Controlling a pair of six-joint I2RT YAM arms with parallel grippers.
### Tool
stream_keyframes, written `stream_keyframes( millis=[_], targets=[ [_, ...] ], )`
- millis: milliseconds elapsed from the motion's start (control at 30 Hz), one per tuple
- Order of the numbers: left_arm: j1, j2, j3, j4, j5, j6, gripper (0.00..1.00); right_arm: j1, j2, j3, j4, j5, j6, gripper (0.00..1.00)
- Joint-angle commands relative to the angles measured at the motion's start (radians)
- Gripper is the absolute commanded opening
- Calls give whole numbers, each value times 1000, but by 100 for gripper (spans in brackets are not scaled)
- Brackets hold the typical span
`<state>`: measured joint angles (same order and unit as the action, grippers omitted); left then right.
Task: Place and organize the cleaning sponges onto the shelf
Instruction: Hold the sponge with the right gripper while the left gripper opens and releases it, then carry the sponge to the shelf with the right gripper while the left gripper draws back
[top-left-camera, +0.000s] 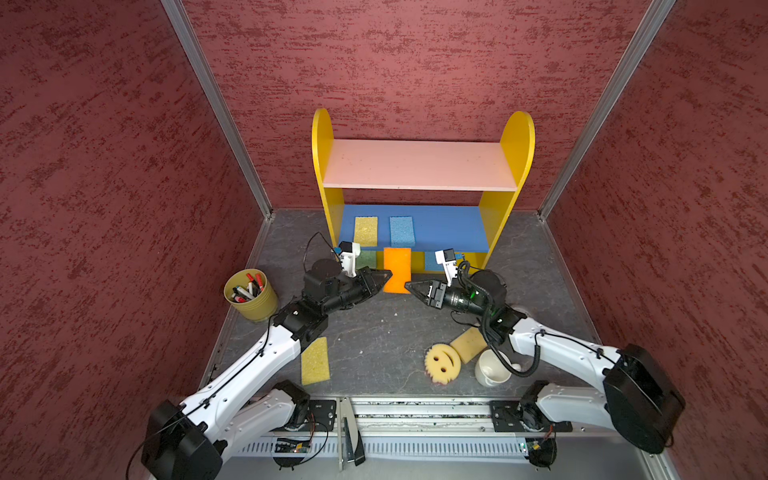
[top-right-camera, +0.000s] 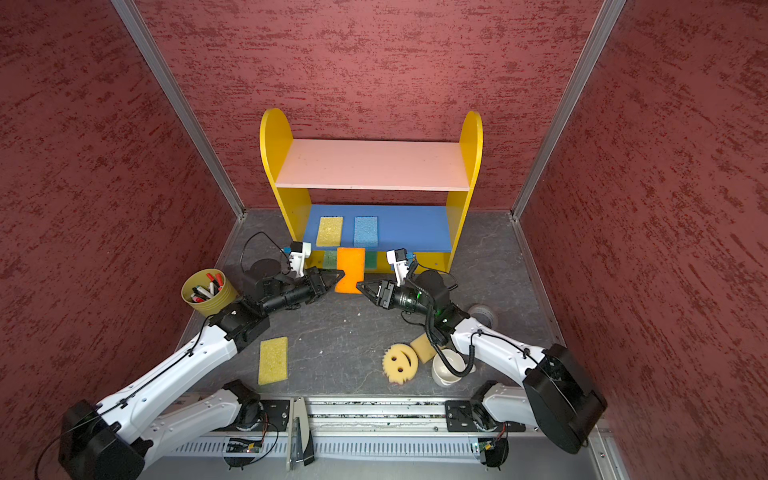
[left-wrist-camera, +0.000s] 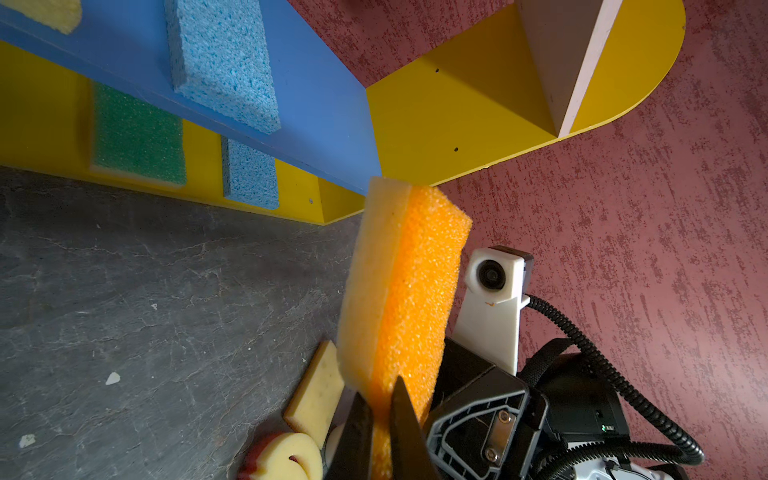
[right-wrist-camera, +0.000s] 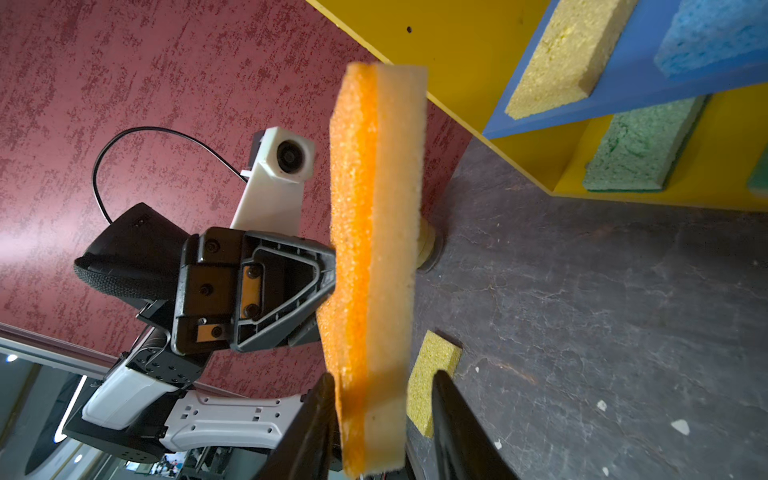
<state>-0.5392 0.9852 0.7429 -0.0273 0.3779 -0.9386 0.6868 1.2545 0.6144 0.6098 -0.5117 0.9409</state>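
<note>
- We are counting five pads already on the small yellow-sided wooden shelf (top-left-camera: 322, 145). A yellow porous rectangular sponge (top-left-camera: 365, 231) and a blue porous sponge (top-left-camera: 402, 231) are lying on its blue middle board. A green scrub sponge (top-left-camera: 366, 258), a second green sponge (top-right-camera: 370, 261) and another blue sponge (top-left-camera: 430, 261) are lying on its yellow base.
- Three are waiting on the grey table (top-left-camera: 374, 332): a yellow rectangular pad (top-left-camera: 315, 360) at lower left, and a round smiley sponge (top-left-camera: 443, 362) and a tan block sponge (top-left-camera: 467, 344) at lower right.
- The orange-faced rectangular sponge (top-left-camera: 397, 268) is hanging mid-frame, just before the shelf.
- The left gripper (top-left-camera: 384, 277), reaching in level from the left, is pinching this sponge's edge.
- The right gripper (top-left-camera: 409, 286) is facing it, jaws apart around the sponge's corner.
</note>
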Motion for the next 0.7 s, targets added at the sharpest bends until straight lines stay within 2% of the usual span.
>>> stream_keyframes(
  millis=[0,67,133,200,267,367,500,567,667],
  targets=[
    [1,-18,22,-5,-31,7,9,13,-14,-16,70,35,47,31],
    [1,-22,21,-12,-40,10,9,22,-13,-19,70,45,53,26],
    [1,-22,22,-11,-40,11,11,30,-12,-21,70,53,53,17],
    [1,-21,25,-14,-36,12,16,32,-18,-21,60,64,51,7],
    [4,-24,27,-15,-33,14,22,33,-31,-12,32,79,33,2],
    [5,-39,29,-30,-40,18,39,30,-66,32,-110,133,-38,0],
    [21,-84,32,-83,-58,27,71,19,-113,121,-366,234,-174,0],
    [37,-116,33,-128,-79,36,79,2,-122,179,-498,285,-240,0],
    [80,-175,34,-215,-107,50,83,-28,-112,264,-682,369,-338,0]
  ],
)
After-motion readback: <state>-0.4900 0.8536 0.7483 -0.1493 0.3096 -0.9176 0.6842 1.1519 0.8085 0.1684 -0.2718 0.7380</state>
